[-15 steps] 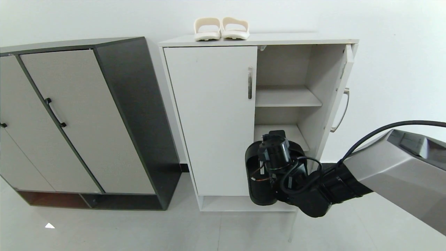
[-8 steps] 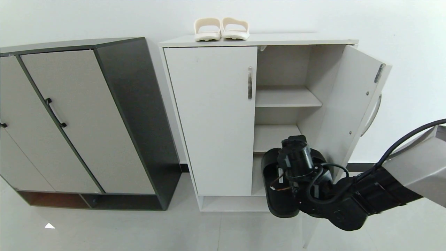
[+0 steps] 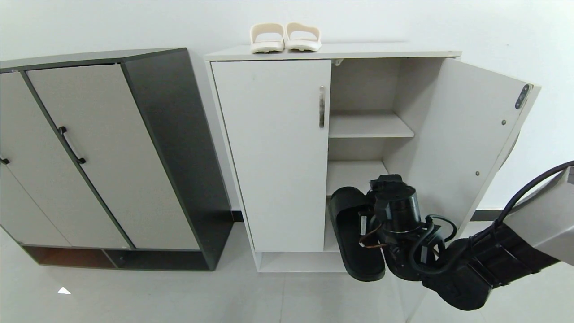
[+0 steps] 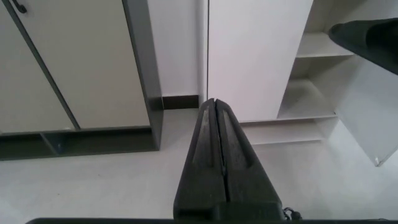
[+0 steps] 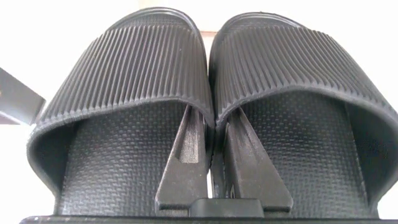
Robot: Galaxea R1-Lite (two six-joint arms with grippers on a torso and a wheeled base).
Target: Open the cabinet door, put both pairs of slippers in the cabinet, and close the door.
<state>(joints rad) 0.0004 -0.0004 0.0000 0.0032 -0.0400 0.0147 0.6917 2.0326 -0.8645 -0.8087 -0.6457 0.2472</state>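
Right tool [image 5: 211,134] is clamped on the pair of black slippers [image 3: 356,233]: its two fingers [image 5: 186,155] reach in under the straps and pinch the slippers' inner walls together, so both hang from one grip. The pair hangs in front of the lower part of the white cabinet [image 3: 381,48], at the open right half, and as far as I can judge it is on no shelf yet. Left tool [image 4: 215,109] hangs low and well to the side with its fingers pressed together, holding nothing.

The right door [image 3: 466,134] stands wide open, so the opening step looks done and the first pair is on its way in. The next move calls for carrying the slippers forward through the gap and onto the middle shelf [image 3: 354,175] or the floor of the cabinet below it, then letting go.

The gap is the tight part: the closed left door [image 3: 271,152] edges it on one side, and the open door stands just beside the arm on the other. The upper shelf [image 3: 365,124] is bare. A pair of cream slippers [image 3: 285,37] waits on top of the cabinet, and a dark cabinet [image 3: 179,148] stands just beside it, doors shut.
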